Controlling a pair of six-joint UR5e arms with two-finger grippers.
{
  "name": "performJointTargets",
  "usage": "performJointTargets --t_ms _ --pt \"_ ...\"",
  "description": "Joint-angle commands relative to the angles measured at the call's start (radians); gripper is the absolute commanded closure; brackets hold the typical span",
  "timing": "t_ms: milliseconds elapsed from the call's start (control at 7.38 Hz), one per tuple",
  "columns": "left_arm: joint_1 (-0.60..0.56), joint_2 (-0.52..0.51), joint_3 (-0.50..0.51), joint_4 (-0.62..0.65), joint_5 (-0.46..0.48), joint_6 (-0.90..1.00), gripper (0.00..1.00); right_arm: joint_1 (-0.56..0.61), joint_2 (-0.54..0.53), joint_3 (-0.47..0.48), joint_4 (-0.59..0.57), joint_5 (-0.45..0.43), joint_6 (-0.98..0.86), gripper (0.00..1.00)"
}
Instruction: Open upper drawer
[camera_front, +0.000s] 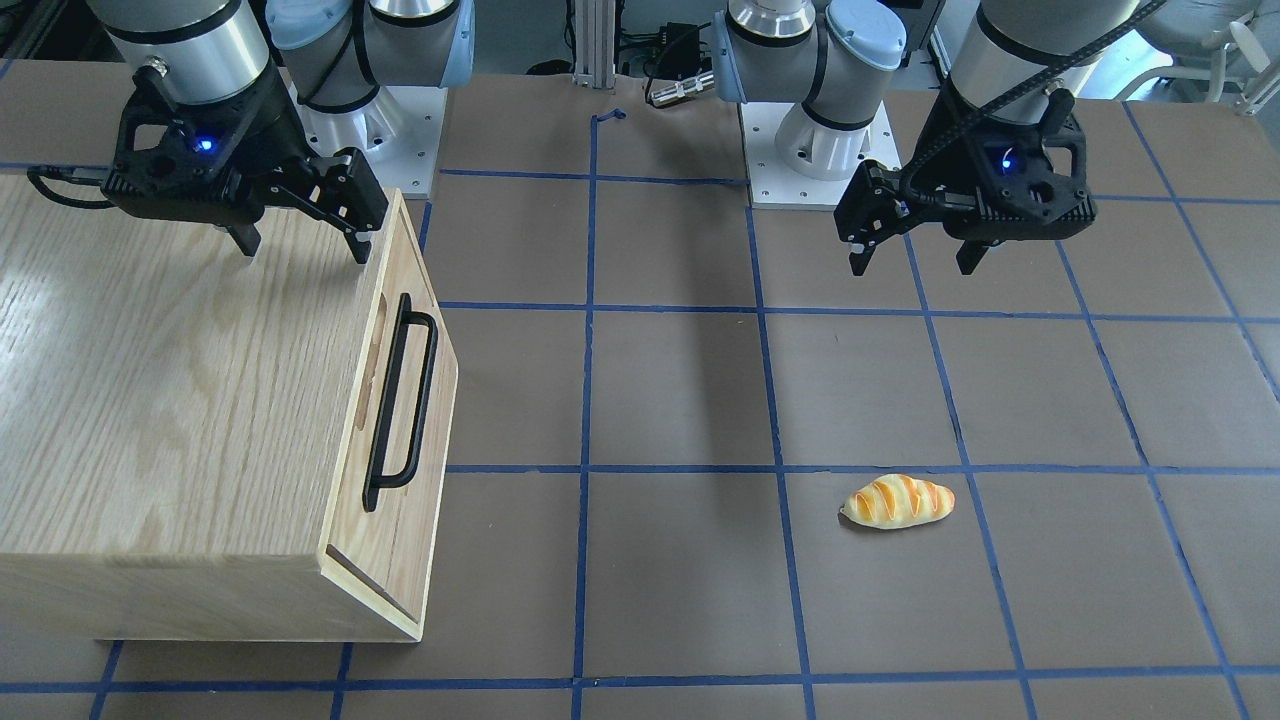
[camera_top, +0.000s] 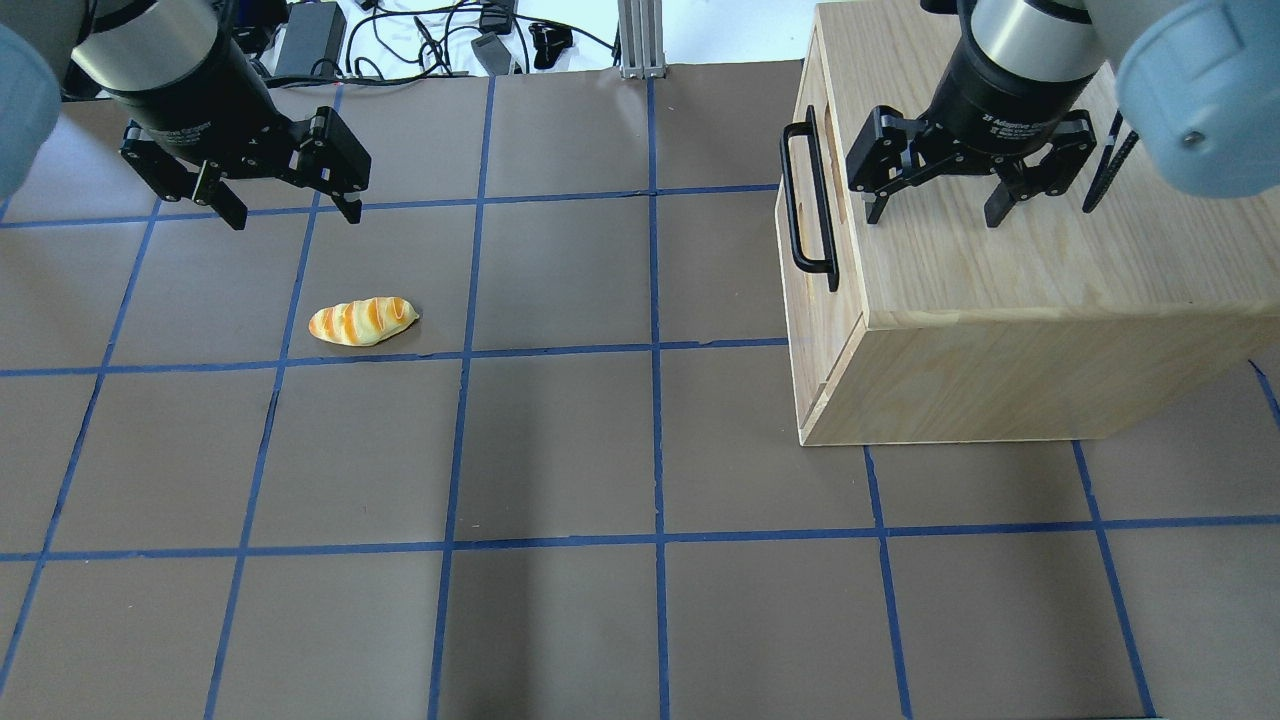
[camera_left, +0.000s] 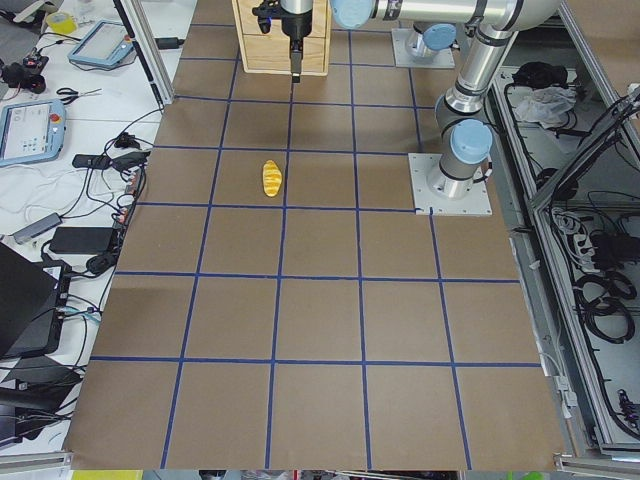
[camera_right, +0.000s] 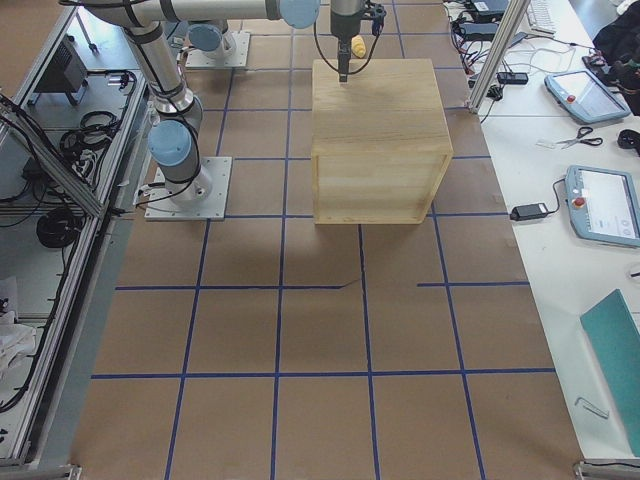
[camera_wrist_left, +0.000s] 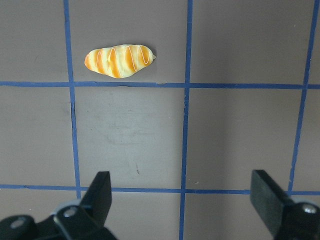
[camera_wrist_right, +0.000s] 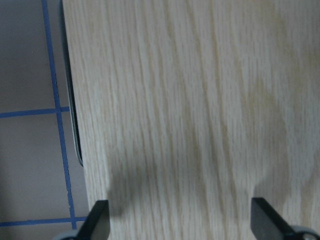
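The upper drawer's front (camera_front: 400, 390) is light wood with a long black bar handle (camera_front: 402, 400) and a slot in its top edge. It sits flush in the wooden cabinet (camera_top: 1000, 290); its handle shows in the overhead view (camera_top: 808, 205). My right gripper (camera_top: 935, 210) is open and empty, hovering over the cabinet top just behind the drawer front; it also shows in the front view (camera_front: 300, 245). My left gripper (camera_top: 290, 212) is open and empty above the bare table, far from the cabinet, also in the front view (camera_front: 915, 260).
A toy bread loaf (camera_top: 362, 321) lies on the brown table below my left gripper, also in the left wrist view (camera_wrist_left: 119, 60). Blue tape lines grid the table (camera_top: 560, 450). Cables and gear lie beyond the far edge (camera_top: 420, 35).
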Motion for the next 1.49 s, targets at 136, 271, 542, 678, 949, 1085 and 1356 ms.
performJointTargets --t_ms 136,271,542,678,949,1085,1356 --pt "-0.001 0.01 -0.001 0.001 -0.002 0.0 0.0 0.0 0.0 0.0 0.0 0.002 0.0 0.0" --pt "-0.001 0.028 -0.001 -0.004 0.001 0.0 0.0 0.0 0.0 0.0 0.0 0.002 0.0 0.0" --pt "-0.002 0.042 0.013 -0.04 0.004 0.0 0.0 0.0 0.0 0.0 0.0 0.0 0.0 0.0" --pt "-0.002 0.048 0.003 -0.04 0.004 0.0 0.0 0.0 0.0 0.0 0.0 0.0 0.0 0.0" --pt "0.007 0.047 0.012 -0.04 0.002 0.0 0.0 0.0 0.0 0.0 0.0 0.002 0.0 0.0" --pt "-0.002 0.049 0.003 -0.047 0.007 0.0 0.0 0.0 0.0 0.0 0.0 0.002 0.0 0.0" --pt "-0.002 0.027 0.004 -0.053 0.007 -0.001 0.0 0.0 0.0 0.0 0.0 0.002 0.0 0.0"
